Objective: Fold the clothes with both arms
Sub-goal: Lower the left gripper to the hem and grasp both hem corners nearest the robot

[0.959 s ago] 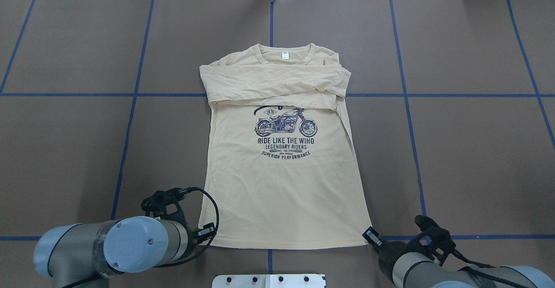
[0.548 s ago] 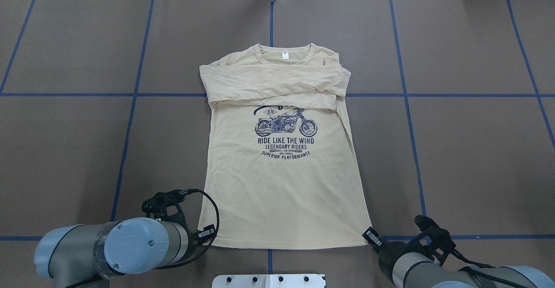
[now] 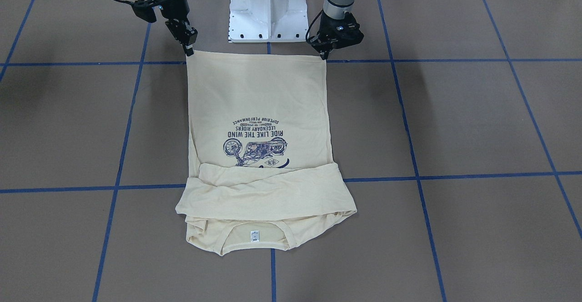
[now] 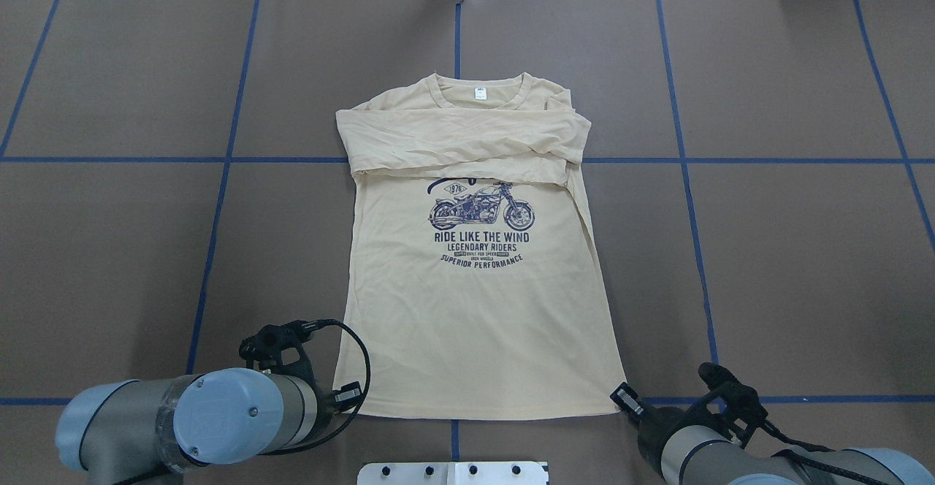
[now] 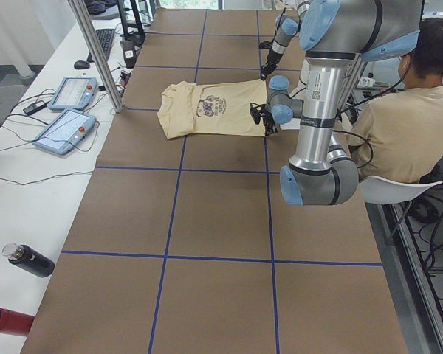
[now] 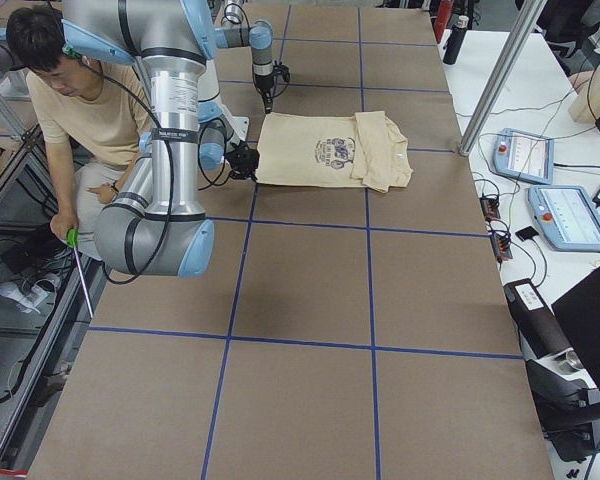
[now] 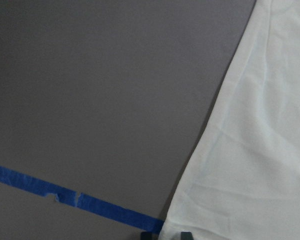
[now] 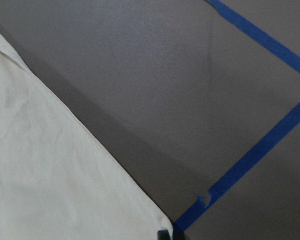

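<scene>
Two arms enter at the near edge of the overhead view, the left arm (image 4: 219, 415) and the right arm (image 4: 701, 448), both cut off by the frame, with only a strip of the white pedestal base (image 4: 453, 472) showing between them. The tips of their claws show from above. From the front-facing camera, the left gripper (image 3: 323, 56) and the right gripper (image 3: 189, 51) each point down at a corner of the hem nearest the robot. The left wrist camera catches only two dark fingertips (image 7: 185, 235) at its bottom edge, slightly apart, with the hem corner between them. The right wrist camera catches two tips with its corner between them. The right claw is pinching the cloth, and the left claw is still closing on it. The shirt (image 4: 475, 324) lies flat, front up, in the middle of the brown table (image 4: 803, 251), which is crossed by blue tape (image 4: 219, 178). Farther out is the navy motorcycle print (image 4: 481, 226), whose top is covered by the sleeves (image 4: 460, 142) folded across the chest. Beyond them is the collar with its small white neck label (image 4: 480, 93), too small to read.
</scene>
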